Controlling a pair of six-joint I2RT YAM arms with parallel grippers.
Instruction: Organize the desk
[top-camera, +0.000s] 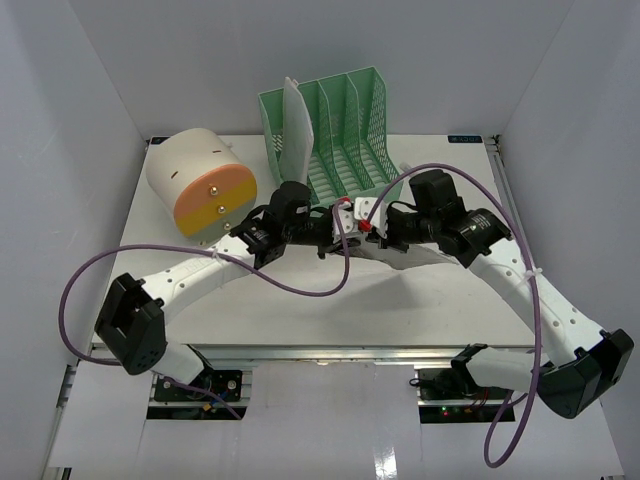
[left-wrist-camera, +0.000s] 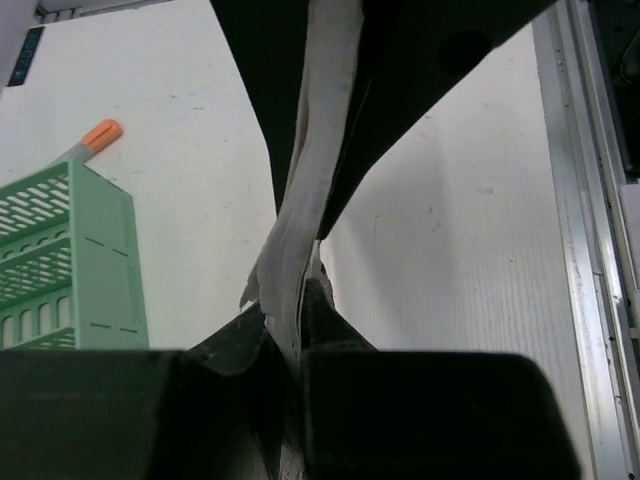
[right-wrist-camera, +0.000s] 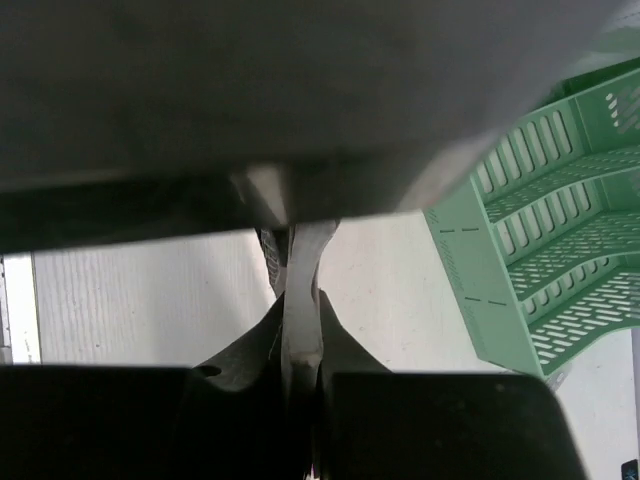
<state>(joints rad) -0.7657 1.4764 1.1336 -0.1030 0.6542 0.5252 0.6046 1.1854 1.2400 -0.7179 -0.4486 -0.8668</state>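
While the flat white rectangular tabletop (top-camera: 400, 310) lies beneath both arms, I see the left pincer (left-wrist-camera: 300, 335) and right pincer (right-wrist-camera: 300, 335) each clamped narrow on one thin white paper sheet (left-wrist-camera: 318, 150) above its centre. Opposed pulling would probably tear it; uneven release could let it sag short of the green mesh plastic file rack (top-camera: 345, 130).

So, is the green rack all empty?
No, a white sheet stands in the slot at the left end of the green rack.
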